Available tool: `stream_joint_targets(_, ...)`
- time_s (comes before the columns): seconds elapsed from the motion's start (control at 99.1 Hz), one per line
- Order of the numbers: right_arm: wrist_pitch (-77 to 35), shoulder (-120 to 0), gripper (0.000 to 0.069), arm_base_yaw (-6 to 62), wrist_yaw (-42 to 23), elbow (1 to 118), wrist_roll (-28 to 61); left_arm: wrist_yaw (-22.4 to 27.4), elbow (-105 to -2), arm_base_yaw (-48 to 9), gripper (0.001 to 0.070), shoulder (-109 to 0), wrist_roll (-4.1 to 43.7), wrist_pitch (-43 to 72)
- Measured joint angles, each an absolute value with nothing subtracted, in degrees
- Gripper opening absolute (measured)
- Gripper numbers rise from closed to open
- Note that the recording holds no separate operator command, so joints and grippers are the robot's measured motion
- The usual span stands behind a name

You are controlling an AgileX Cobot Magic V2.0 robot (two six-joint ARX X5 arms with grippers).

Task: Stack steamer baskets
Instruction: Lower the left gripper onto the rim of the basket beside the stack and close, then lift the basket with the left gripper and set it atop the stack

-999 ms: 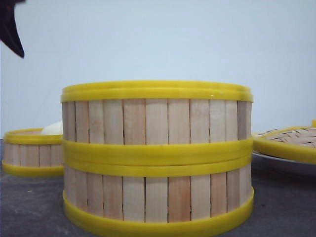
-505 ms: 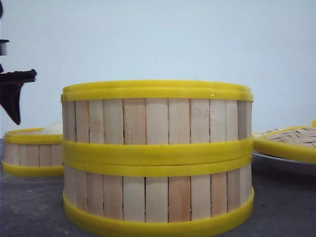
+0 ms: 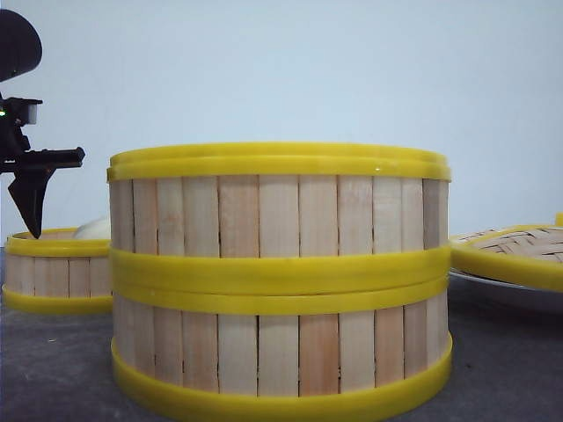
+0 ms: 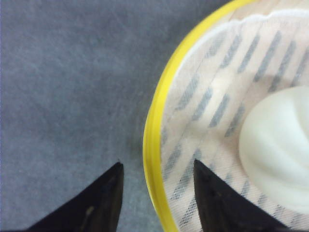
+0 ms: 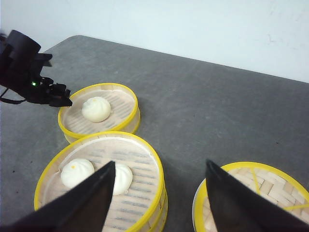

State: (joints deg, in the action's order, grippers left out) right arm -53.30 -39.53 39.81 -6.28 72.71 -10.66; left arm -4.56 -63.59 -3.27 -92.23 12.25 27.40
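The stacked steamer baskets hide part of the single basket at lower left of the front view; the woven lid is cut off at the right edge, the white plate beneath it barely visible.

woven bamboo lid on white plate, three white buns, grey table.

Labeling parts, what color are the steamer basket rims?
Yellow, on every steamer basket; clearest in the front view.
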Motion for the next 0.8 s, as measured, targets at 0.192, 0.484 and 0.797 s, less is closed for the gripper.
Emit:
stream_joint_targets(0.192,-53.3,-39.5,0.0364,39.8,-7.7,72.7,-10.7,-5.4,-63.7,-3.2,0.0249,-94.0,12.3,27.9)
stream_joint_targets(0.484,-53.0,-39.5,0.0364,39.8,-7.7,72.7,-10.7,-5.8,-63.8,-3.3,0.0144,-94.8,12.7,28.6)
stream_joint_targets(0.797,-53.0,-39.5,0.0364,39.8,-7.7,72.7,-10.7,-6.1,-64.0,-3.2,0.0033,-94.9,14.1,28.9)
